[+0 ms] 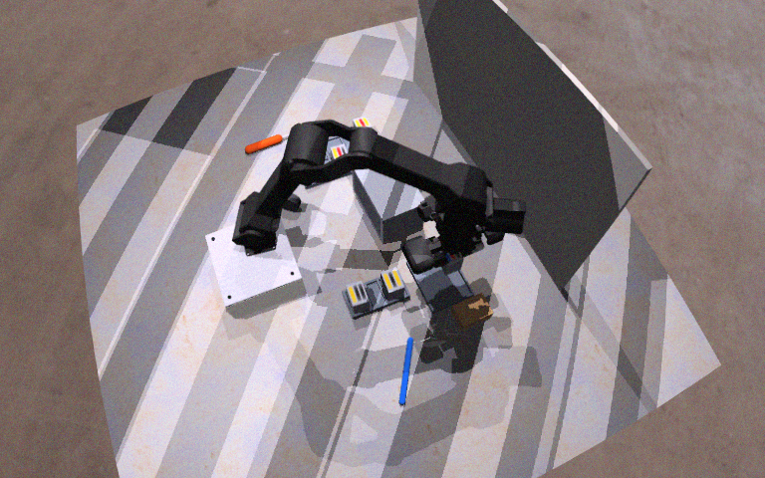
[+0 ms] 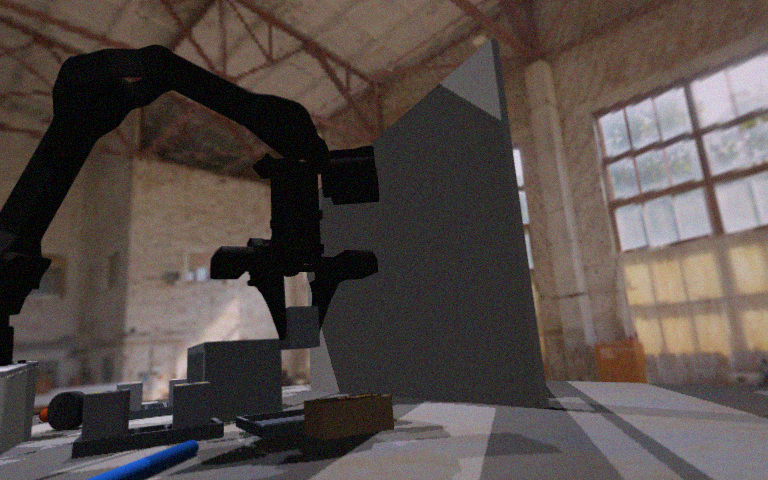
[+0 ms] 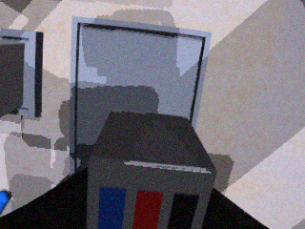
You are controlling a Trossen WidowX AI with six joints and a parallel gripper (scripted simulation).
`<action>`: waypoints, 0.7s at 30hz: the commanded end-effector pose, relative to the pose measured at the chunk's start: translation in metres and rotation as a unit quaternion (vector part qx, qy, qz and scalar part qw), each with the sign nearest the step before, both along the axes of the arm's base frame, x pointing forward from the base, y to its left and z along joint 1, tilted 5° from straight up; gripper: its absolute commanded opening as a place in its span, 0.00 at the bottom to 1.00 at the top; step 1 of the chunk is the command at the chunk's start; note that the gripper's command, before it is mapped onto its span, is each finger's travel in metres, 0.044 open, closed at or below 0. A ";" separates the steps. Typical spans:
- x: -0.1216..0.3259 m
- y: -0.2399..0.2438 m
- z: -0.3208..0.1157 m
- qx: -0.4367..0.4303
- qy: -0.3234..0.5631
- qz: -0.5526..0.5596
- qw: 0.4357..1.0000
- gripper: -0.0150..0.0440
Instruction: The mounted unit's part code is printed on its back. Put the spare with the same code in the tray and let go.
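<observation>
Carrying the chosen spare towards the tray looked to be the step in hand. The black parallel-jaw gripper (image 1: 451,256) (image 2: 302,331) (image 3: 143,176) was closed part-way, its fingers clamped on a dark grey block with blue, red and black stripes (image 1: 452,257) (image 2: 303,325) (image 3: 152,138). That spare hung in the air, apart from the shallow blue-grey rectangular tray (image 1: 442,284) (image 2: 271,421) (image 3: 129,62), which lay lower on the table. In the wrist view the block hid part of the tray's near end, while the bare table top showed beyond; whether it was squarely over the tray could not be told. The back of the mounted unit could not be read in these views, so whether the stripes matched its code stayed unconfirmed. If the match was right, the next move called for centring the block inside the rim, lowering it level until it rested on the tray floor, then opening the fingers and rising straight up. The brown rectangular block (image 1: 470,313) (image 2: 348,416) stood close by one end of the tray, and the dark rack with two yellow-striped units (image 1: 375,301) (image 2: 147,434) (image 3: 32,72) sat near its side, so a drift either way risked a knock, and an early release could have left the spare tilted on the rim
</observation>
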State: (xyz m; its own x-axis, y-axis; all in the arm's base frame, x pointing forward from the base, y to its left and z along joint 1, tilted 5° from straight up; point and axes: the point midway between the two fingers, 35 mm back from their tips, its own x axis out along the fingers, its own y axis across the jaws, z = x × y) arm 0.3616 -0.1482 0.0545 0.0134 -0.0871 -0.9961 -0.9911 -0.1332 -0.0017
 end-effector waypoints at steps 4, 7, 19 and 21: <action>0.000 -0.001 -0.008 -0.002 0.001 0.002 1.000 0.25; 0.000 -0.002 -0.012 -0.002 0.001 0.002 1.000 0.25; -0.001 -0.002 -0.024 -0.002 0.001 0.002 1.000 0.25; -0.001 -0.003 -0.026 -0.002 0.001 0.002 1.000 0.25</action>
